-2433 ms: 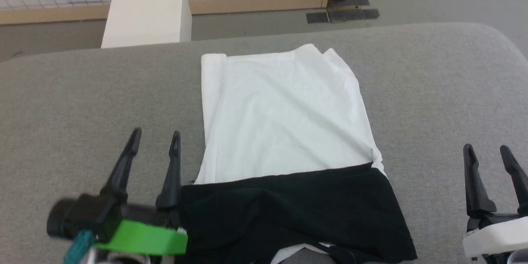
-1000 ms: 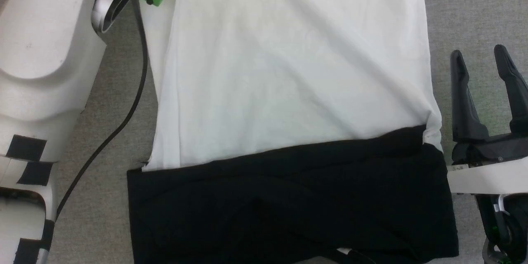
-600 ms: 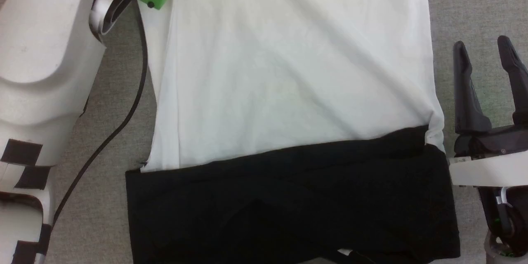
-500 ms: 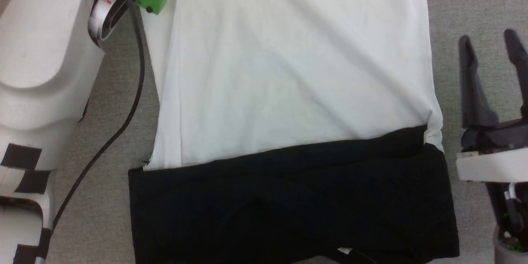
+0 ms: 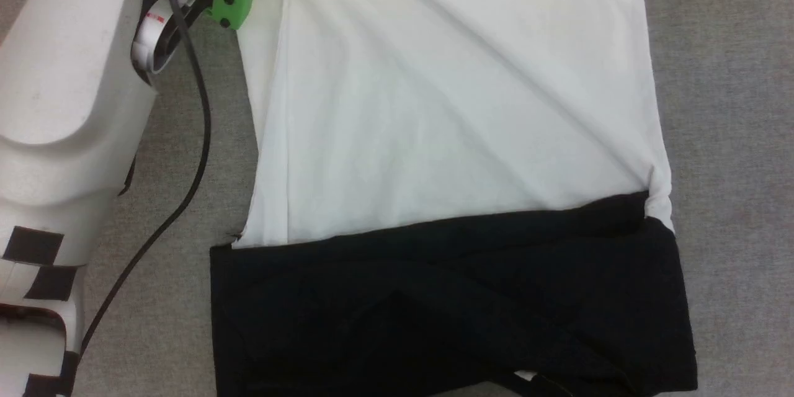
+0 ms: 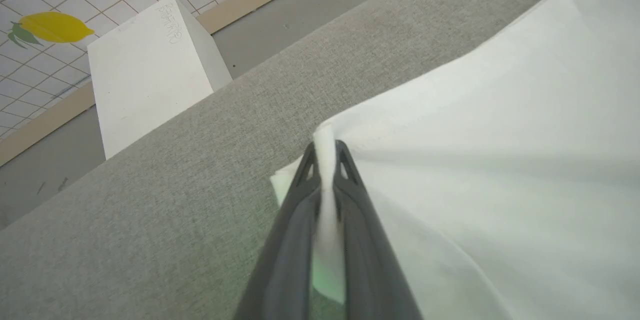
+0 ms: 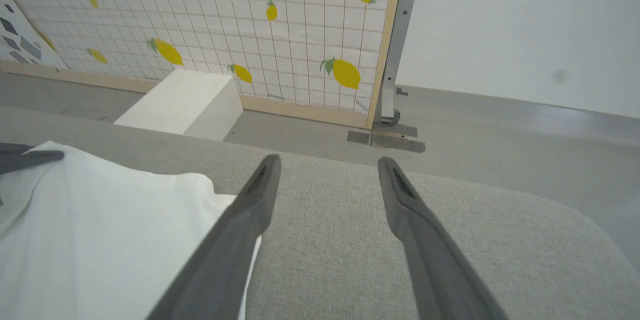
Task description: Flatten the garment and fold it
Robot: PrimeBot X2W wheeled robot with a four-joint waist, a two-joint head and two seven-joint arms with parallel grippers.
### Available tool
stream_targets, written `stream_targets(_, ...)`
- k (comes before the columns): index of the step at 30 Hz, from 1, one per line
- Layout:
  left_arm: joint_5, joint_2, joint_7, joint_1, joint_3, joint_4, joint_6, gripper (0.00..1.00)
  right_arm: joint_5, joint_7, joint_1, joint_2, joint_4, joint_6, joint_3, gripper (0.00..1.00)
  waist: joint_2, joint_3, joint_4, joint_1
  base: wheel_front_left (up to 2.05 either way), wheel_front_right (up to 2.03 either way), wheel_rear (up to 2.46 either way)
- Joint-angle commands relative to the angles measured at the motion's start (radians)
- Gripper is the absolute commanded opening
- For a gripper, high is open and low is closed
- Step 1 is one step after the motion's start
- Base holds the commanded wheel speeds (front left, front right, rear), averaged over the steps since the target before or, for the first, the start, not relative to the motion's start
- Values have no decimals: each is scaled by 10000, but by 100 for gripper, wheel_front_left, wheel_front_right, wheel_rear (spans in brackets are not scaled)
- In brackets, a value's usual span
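On the grey table [image 5: 726,105]: garment [image 5: 446,111], spread out, white panel far, black section near the robot. Left gripper [image 6: 327,152]: clenched on the garment's far left white corner, cloth pinched between the fingers. Right gripper [image 7: 327,170]: released, jaws wide apart, by the garment's far right corner. Beyond the table: white box [image 6: 145,75].

My left gripper [image 6: 327,152] looks matt dark plastic; pinched in it, the garment [image 6: 500,185] is thin, smooth cloth. Underneath I see coarse grey woven covering [image 6: 175,200]; past the fingertips, a matt white box [image 6: 145,75].
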Motion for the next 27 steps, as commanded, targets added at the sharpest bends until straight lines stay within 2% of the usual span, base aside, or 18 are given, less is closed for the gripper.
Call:
stream_targets(1, -83, -58, -86, -75, -19, -9, 80, 0, 48, 394, -465, -22, 445, -13, 167, 100, 0, 115, 100, 0, 0, 0, 0)
stream_targets(8, -63, -226, -156, -258, -152, 1, 87, 0, -29, 1920, -2027, 327, 2382, -13, 1118, 100, 0, 397, 337, 0, 0, 0, 0)
stream_targets(13, -60, -398, -234, -427, -240, 41, 91, 0, -425, 2395, -2515, 402, 3307, -13, 1736, 100, 0, 566, 558, 0, 0, 0, 0)
stream_targets(17, -70, -518, -315, -561, -304, 106, 68, 0, -671, 2532, -2745, 556, 3934, -13, 1933, 100, 0, 701, 725, 0, 0, 0, 0)
stream_targets(25, -87, -676, -542, -810, -393, 284, 23, 0, -1160, 2141, -3282, 907, 5084, -13, 2068, 100, 0, 970, 992, 0, 0, 0, 0)
stream_targets(26, -89, -681, -562, -828, -398, 304, 21, 0, -1200, 2093, -3344, 946, 5202, -13, 2051, 85, 0, 995, 1004, 0, 0, 0, 0)
stream_targets(27, -92, -691, -590, -846, -406, 333, 21, 0, -1243, 2041, -3409, 990, 5343, -13, 2018, 36, 0, 1022, 1019, 0, 0, 0, 0)
